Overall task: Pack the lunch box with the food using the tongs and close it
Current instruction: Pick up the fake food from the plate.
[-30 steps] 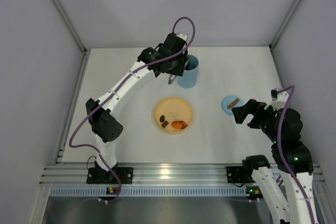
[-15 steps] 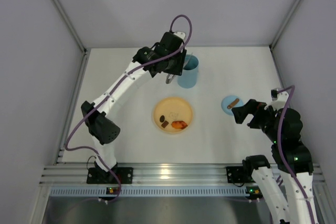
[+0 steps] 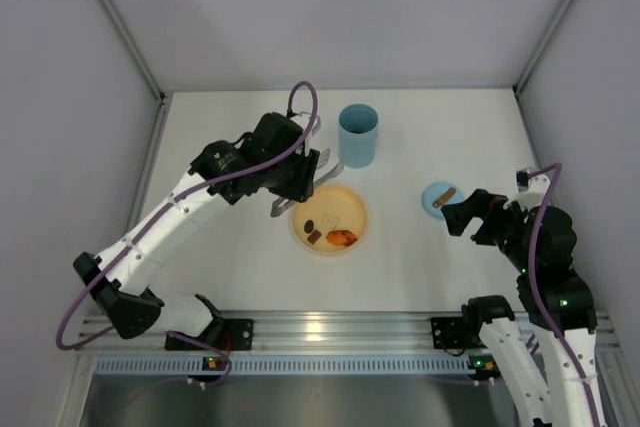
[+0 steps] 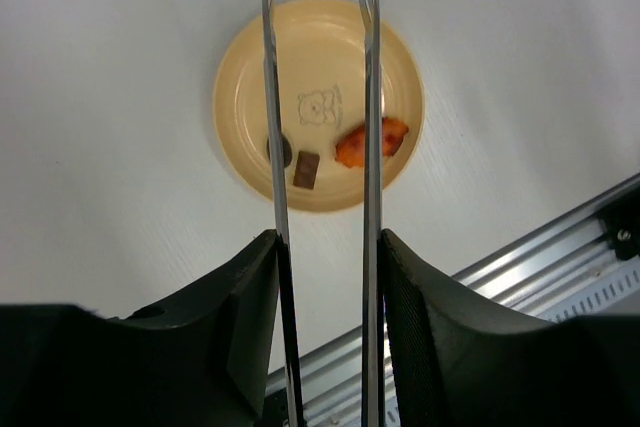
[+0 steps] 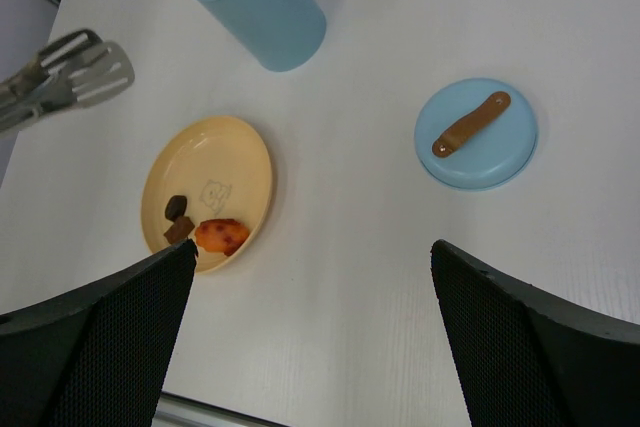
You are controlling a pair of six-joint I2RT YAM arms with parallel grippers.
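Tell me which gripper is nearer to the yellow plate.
Left. The left gripper, jaws clamped on the tongs, hovers over the plate's far-left rim. The right gripper sits off to the plate's right, by the blue lid.

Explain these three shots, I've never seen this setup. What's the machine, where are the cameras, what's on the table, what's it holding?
Two robot arms are bolted at the near edge of a white table. The wide picture looks down from above and behind them. The other two come from a camera on each wrist, and the dark shapes at the bottom are that arm's own fingers.

The left gripper holds metal tongs, hovering by a yellow plate. The plate has three bits of food: two dark, one orange. Behind the plate stands a tall blue lunch box, open on top. Its lid lies flat off to the right. The right gripper is open and empty, near the lid.
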